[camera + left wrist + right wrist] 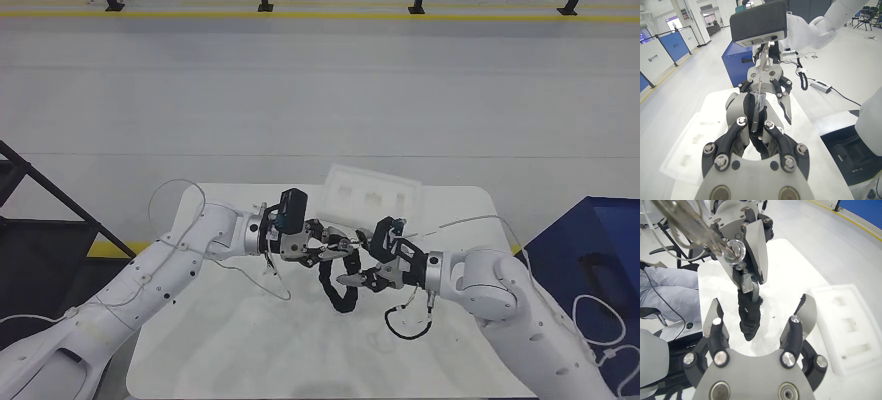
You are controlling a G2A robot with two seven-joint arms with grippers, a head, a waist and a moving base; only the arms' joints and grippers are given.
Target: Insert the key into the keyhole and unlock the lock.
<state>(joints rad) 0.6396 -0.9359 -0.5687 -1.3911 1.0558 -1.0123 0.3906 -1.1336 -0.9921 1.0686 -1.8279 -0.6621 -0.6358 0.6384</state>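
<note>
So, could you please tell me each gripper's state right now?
Left gripper: closed on the shiny chrome cylinder lock.
Right gripper: open, holding nothing.

I am wearing glossy white arm shells point(170, 262) and trailing a black sleeved cable point(803, 81); my silver fingers point(808, 311) are riding black linkages point(796, 330) pinned by shiny round screws point(787, 356).

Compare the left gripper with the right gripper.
The left gripper has its fingers shut on the lock; the right gripper has its fingers spread open. The left gripper carries a load; the right gripper holds nothing, not even the key stuck in the lock. Both are above the table, facing each other.
</note>
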